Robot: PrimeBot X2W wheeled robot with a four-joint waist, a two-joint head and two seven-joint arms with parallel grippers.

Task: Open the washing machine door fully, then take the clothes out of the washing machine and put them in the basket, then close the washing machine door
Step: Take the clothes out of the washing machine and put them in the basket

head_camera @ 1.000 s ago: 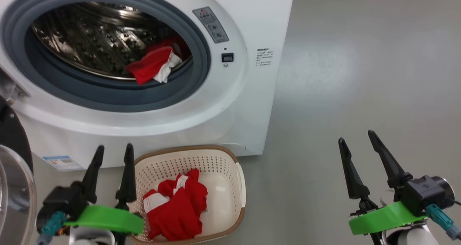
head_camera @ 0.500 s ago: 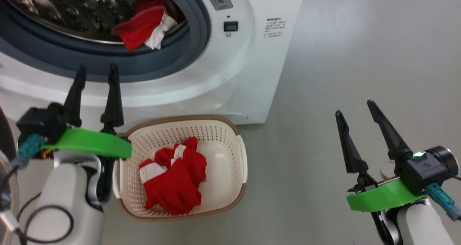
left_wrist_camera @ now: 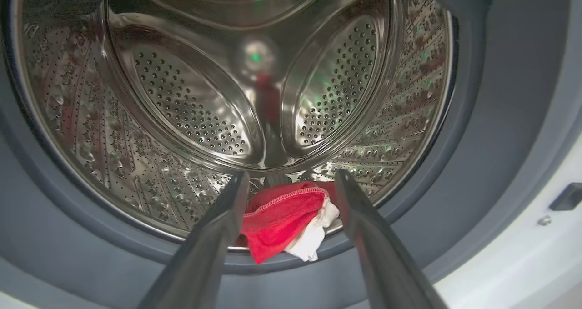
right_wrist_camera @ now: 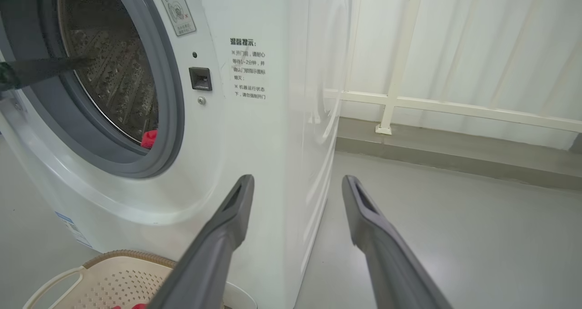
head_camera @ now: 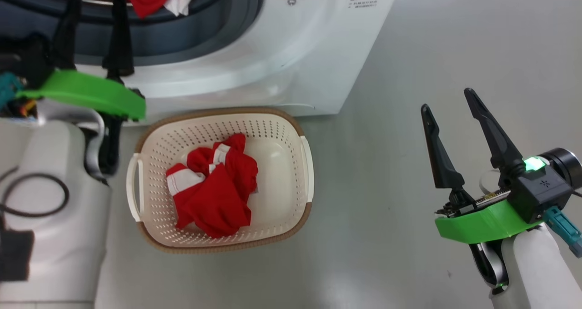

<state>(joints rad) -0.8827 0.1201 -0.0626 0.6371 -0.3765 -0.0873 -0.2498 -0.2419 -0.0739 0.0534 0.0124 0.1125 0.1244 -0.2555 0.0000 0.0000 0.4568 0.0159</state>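
The white washing machine (head_camera: 291,59) stands with its mouth uncovered; its door is out of view. Red and white clothes (left_wrist_camera: 282,213) lie at the drum's front lip, over the grey rubber ring (left_wrist_camera: 477,141). My left gripper (left_wrist_camera: 291,175) is open, its fingers pointing into the drum just short of that garment, one on each side. In the head view the left gripper (head_camera: 95,0) is at the ring's lower edge. More red clothes (head_camera: 213,191) lie in the cream basket (head_camera: 304,163) on the floor before the machine. My right gripper (head_camera: 446,99) hangs open and empty over the floor to the right.
Grey floor (head_camera: 454,36) spreads to the right of the machine. Beyond the machine's side, a white railing (right_wrist_camera: 395,100) runs along a pale wall. My left forearm (head_camera: 50,200) with a black cable sits just left of the basket.
The head camera has tilted down, so the whole picture shifted up. My left gripper moved forward from beside the basket to the drum's mouth. The right gripper moved a little.
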